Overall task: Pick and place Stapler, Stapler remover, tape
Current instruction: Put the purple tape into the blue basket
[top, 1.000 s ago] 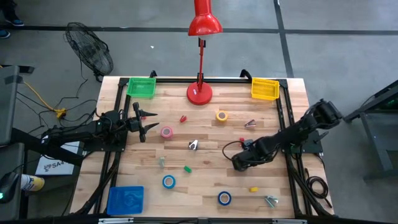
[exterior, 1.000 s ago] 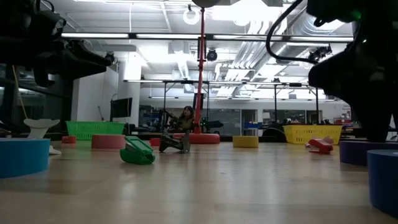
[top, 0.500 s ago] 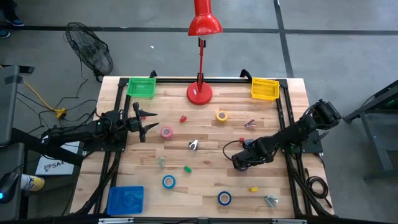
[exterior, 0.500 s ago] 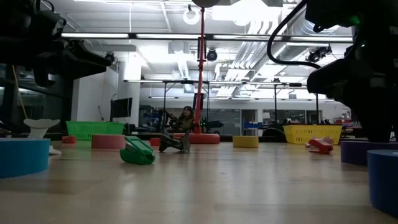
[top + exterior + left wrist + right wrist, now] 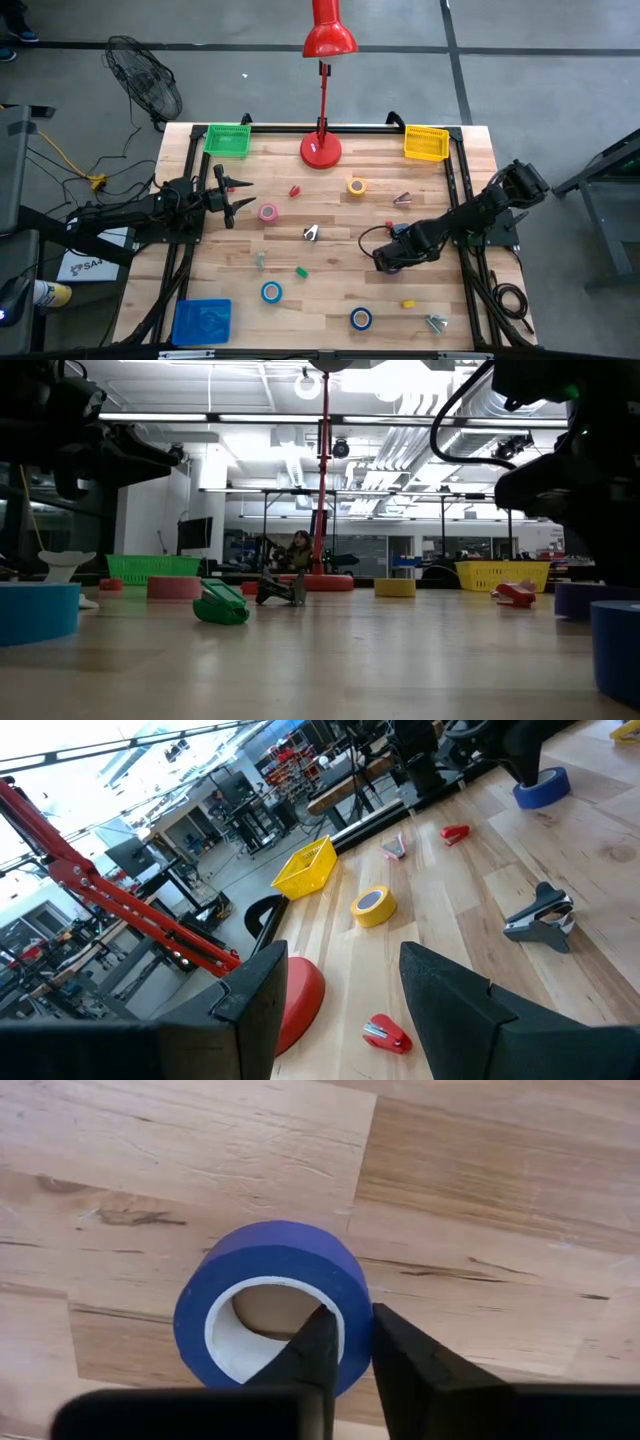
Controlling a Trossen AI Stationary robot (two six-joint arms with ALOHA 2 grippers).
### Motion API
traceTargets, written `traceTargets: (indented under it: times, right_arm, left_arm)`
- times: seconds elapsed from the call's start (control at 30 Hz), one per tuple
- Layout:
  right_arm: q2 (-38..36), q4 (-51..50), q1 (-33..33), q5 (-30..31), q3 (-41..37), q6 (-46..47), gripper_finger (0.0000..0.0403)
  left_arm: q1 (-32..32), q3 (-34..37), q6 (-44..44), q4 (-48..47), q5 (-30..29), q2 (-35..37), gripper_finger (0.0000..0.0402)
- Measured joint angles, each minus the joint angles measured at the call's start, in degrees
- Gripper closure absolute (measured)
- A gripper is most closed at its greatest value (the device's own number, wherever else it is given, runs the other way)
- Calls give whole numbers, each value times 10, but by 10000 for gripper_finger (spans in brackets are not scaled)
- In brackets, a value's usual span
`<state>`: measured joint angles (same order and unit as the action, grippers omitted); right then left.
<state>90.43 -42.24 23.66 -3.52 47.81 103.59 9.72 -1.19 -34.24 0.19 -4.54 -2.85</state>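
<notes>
A: Purple-blue tape (image 5: 272, 1312) sits between the right gripper's (image 5: 345, 1342) fingers, pinched nearly together on the roll's wall: one inside the pale core hole, the other outside. From above, that gripper (image 5: 388, 260) is low over the wooden table (image 5: 330, 190), right of centre.

B: So is it lifted?

A: I cannot tell. The roll seems to rest on the wood; I judge this the grasp itself, with the carry not yet made.

B: And the left gripper (image 5: 232, 196)?

A: It waits at the left edge, its fingers partly open with nothing between them, pointing toward the pink tape roll (image 5: 268, 212).

B: How much of the job looks done?

A: Very little, by my reckoning. The yellow basket (image 5: 426, 142) and the green basket (image 5: 228, 139) in the far corners look empty. The yellow tape roll (image 5: 357, 186) lies far of centre, two blue tape rolls (image 5: 271, 292) (image 5: 361, 319) lie near the front edge, a metal stapler remover (image 5: 311, 233) lies at centre, and a small red piece (image 5: 295, 190), perhaps a stapler, lies near the red lamp's base (image 5: 321, 150). All are loose on the wood.

B: Any writing?

A: None readable on the table. A paper on the floor at the left (image 5: 82, 266) carries dark letters, too small to make out.
</notes>
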Motion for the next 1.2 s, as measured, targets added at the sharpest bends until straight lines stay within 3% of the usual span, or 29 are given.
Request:
traceTargets:
  times: [0.33, 0.5, 0.73, 0.87, 1.07, 1.2]
  right_arm:
    - [-4, 56, 0, 54, 4, -13, 377]
    - [-12, 89, 0, 145, 47, -66, 377]
    - [-12, 124, -19, 300, 139, -254, 377]
    - [-12, 189, -43, 360, 180, -394, 377]
    - [-12, 337, -90, 372, 193, -561, 377]
    - [-12, 395, -121, 336, 193, -611, 377]
  left_arm:
    - [0, 0, 5, 0, 7, 0, 211]
    - [0, 0, 109, -2, 67, 0, 211]
    - [0, 0, 344, 2, 89, 0, 211]
    - [0, 0, 465, 4, 105, 0, 211]
    - [0, 0, 568, 26, 149, 0, 211]
    - [0, 0, 614, 88, 150, 0, 211]
